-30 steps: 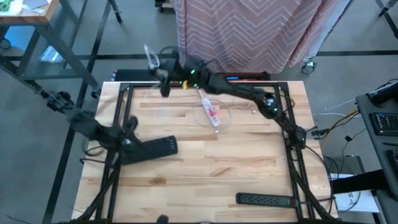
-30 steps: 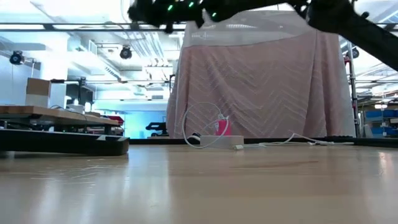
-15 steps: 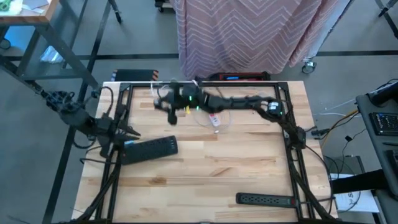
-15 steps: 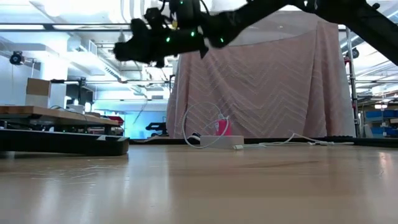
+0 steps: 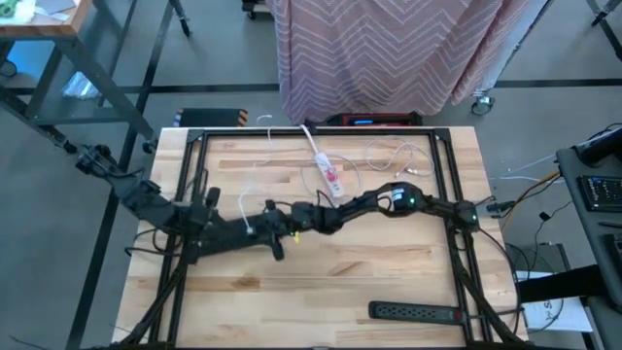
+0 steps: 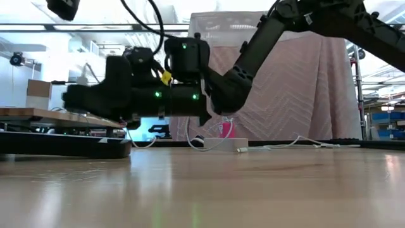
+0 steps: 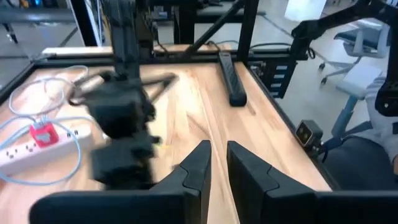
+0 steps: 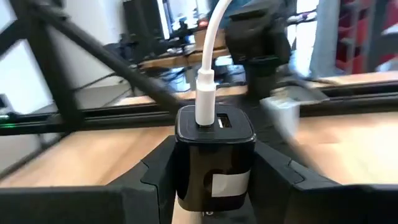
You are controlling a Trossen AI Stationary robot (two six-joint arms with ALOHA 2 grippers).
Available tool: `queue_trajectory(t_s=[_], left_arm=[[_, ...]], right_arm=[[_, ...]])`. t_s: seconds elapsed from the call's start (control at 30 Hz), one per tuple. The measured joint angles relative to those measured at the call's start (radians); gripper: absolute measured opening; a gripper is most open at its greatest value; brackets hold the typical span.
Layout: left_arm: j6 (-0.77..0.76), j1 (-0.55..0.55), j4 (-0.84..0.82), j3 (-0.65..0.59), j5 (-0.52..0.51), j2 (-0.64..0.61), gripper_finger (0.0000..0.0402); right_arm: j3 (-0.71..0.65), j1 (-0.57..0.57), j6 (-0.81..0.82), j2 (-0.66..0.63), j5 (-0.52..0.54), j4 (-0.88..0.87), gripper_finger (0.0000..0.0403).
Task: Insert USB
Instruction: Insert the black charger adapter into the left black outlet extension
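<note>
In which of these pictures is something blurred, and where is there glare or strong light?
Left wrist view: the right arm's hand is smeared, while the white power strip stays fairly clear. Right wrist view: the black USB charger and white cable are sharp, the background is streaked. Low view: the bright ceiling washes out the top, and the wooden table shows a soft sheen.

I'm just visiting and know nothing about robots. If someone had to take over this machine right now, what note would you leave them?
Right gripper: shut on the black USB charger block; a white cable is already plugged into it.
Left gripper: fingers nearly together, nothing between them, at the table's left side.
Black power strip: lies under both grippers on the left. White power strip lies mid-table, at the back; another black strip lies at the front right.
Left to do: whether the charger still has to go into a strip, I cannot tell.
</note>
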Motion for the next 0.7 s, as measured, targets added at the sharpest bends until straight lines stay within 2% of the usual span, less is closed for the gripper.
queue_trajectory(t_s=[0.2,0.3,0.7], left_arm=[[-0.041,0.000,0.006,-0.009,0.000,-0.007,0.0038],[-0.041,0.000,0.003,-0.012,0.000,-0.004,0.0038],[-0.004,0.001,-0.013,-0.020,-0.017,-0.004,0.0038]], right_arm=[[-0.030,0.000,-0.025,0.001,-0.008,-0.033,0.0133],[-0.052,-0.005,-0.068,0.002,-0.016,0.017,0.0133],[-0.068,-0.021,-0.084,0.003,-0.051,0.010,0.0133]])
